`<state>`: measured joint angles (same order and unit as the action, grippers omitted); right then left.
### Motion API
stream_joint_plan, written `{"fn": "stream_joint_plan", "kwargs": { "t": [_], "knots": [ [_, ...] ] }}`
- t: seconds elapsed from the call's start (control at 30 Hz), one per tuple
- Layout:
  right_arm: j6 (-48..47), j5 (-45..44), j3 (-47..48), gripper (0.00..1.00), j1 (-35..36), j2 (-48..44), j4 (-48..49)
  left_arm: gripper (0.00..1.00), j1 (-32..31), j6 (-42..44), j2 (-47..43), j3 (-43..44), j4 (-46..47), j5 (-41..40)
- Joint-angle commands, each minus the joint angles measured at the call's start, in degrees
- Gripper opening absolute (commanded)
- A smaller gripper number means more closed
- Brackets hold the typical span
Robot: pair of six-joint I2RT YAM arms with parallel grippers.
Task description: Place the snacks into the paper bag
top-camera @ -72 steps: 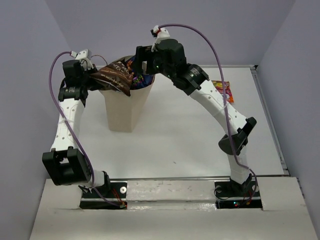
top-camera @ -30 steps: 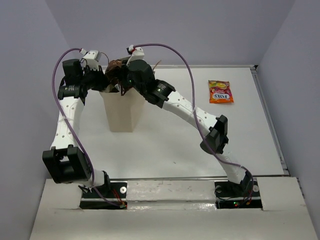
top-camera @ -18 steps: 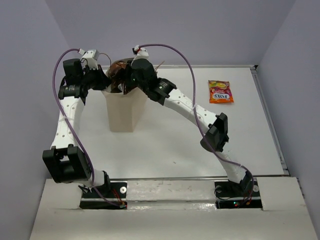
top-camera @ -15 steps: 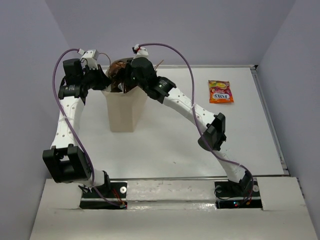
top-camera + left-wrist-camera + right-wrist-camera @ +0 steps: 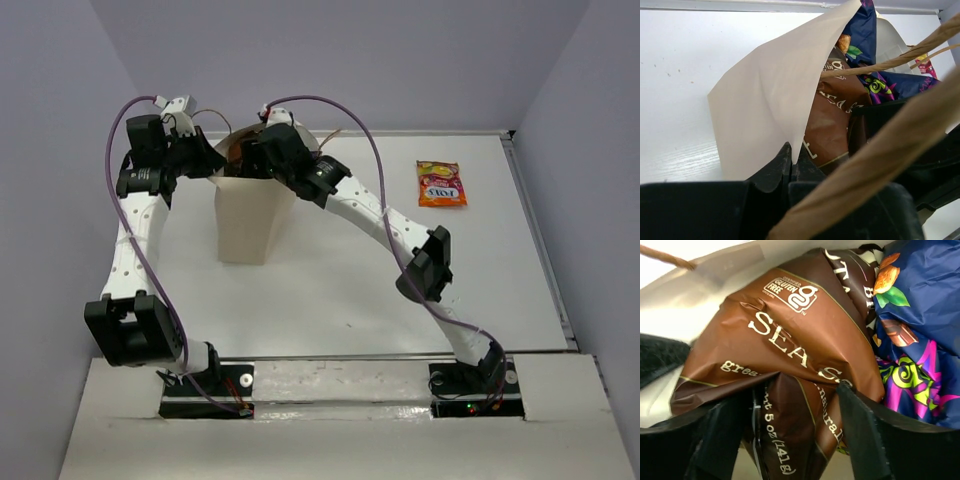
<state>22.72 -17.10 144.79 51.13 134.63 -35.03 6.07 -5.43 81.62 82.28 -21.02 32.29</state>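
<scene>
The white desk [image 5: 400,290] carries the tall cream paper bag [image 5: 245,215], which stands upright toward the far left. My left hand [image 5: 791,162] is closed on the bag's rim, pinching the paper wall so the mouth gapes. A brown twisted-paper handle [image 5: 880,160] cuts across that camera.

My right hand [image 5: 795,390] is down in the mouth, fingers open around the crumpled lower end of the dark brown foil chip bag [image 5: 790,335]. That bag sits largely inside the paper bag. Packed against it are a dark blue foil packet [image 5: 930,285] and a purple foil packet [image 5: 910,375], both in the bag. The small orange-red foil packet [image 5: 441,184] lies flat on the desk well apart to the right, not yet bagged.

To seat the chip bag well, I'd push it straight down beside the other packets rather than on top of them. The left pinch should hold firm so the wall doesn't fold inward. I'd stop pushing only once the chip bag is below the rim, then lift straight up, clear of the handles. The bag looks light enough to tip.
</scene>
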Motion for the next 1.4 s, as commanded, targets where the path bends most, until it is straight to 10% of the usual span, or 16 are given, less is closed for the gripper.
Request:
{"fn": "stream_joint_plan", "kwargs": {
  "t": [0.0,0.53,0.83,1.37],
  "knots": [
    [-6.1,-2.2,-0.8,0.8,-1.6,-4.9,-10.2,0.0,0.6,-0.2,-5.4,2.9,4.4,0.6],
    [-9.9,0.5,-3.3,0.98,-1.6,-27.9,11.9,0.0,0.6,-0.5,-5.9,-2.0,4.7,-1.4],
    [0.6,-12.8,-31.7,0.99,-29.5,-38.9,2.8,0.0,3.2,-8.3,-5.2,-4.8,8.4,1.3],
    [26.7,6.6,-72.5,0.95,-54.0,-37.9,17.8,0.0,2.5,-27.8,-5.5,-5.6,23.1,8.9]
  ]
}}
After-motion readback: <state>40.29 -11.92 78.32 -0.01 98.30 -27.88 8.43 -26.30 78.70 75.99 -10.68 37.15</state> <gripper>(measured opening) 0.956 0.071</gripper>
